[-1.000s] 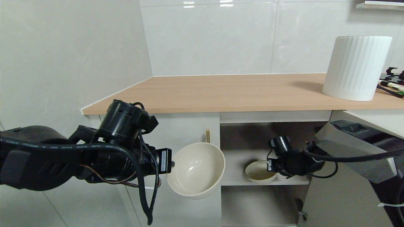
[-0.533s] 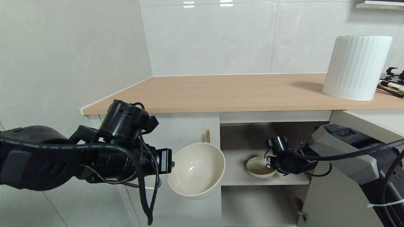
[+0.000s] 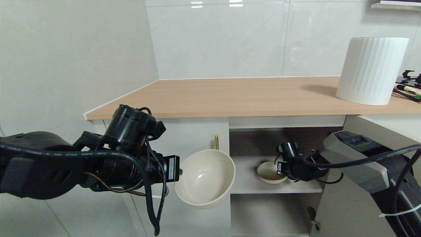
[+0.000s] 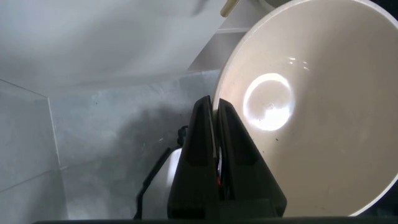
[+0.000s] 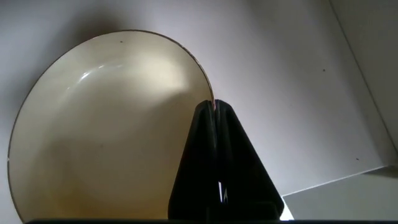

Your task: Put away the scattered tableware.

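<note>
Right gripper (image 3: 283,171): pinched shut on the rim of the small bowl (image 3: 269,172), at the shelf (image 3: 245,186).
Left gripper (image 3: 180,171): clamped on the big bowl (image 3: 204,177), midair before the door (image 3: 194,135).
Risk: I judge rim grips slip-prone; tilting could drop either.

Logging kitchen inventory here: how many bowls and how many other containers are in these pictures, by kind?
Cream round bowls: 2, the larger bowl in the left hand, the smaller bowl in the right hand at the cabinet shelf.
White ribbed cylindrical container: 1, on the wooden counter.
Total: 3.
</note>
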{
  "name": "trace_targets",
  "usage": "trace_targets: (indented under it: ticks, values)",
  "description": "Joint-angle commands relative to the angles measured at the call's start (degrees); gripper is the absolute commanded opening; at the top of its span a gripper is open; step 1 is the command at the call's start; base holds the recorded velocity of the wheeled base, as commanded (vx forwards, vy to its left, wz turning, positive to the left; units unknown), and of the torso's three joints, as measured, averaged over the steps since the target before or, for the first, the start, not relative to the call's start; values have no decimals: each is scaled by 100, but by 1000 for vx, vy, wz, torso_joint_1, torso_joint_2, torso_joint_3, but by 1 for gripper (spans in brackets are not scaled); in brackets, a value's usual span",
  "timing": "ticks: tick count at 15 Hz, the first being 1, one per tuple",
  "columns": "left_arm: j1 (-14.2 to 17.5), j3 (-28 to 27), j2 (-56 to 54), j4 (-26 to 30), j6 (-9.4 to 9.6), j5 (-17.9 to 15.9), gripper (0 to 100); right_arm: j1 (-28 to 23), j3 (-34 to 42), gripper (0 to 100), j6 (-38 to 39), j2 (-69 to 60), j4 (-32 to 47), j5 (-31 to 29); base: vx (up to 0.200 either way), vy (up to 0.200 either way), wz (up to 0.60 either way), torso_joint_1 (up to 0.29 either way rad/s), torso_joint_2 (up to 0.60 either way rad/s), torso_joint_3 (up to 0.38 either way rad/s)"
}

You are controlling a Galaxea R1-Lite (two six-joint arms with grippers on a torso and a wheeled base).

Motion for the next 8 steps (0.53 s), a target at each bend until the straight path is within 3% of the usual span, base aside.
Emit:
trace_targets:
  ticks: [1,6,8]
  values:
    - [-8,0,11,-1,-8,-4,0,0,-31,100,1,20,-12,-12,0,0,0,0,0,0]
    - [-16,0,11,-1,1,5,0,17,-5,100,194,-77,-20,-48,0,0,0,0,0,0]
    - [-60,9,37,-1,1,13,0,52,364,100,326,-481,-3,-39,0,0,0,0,0,0]
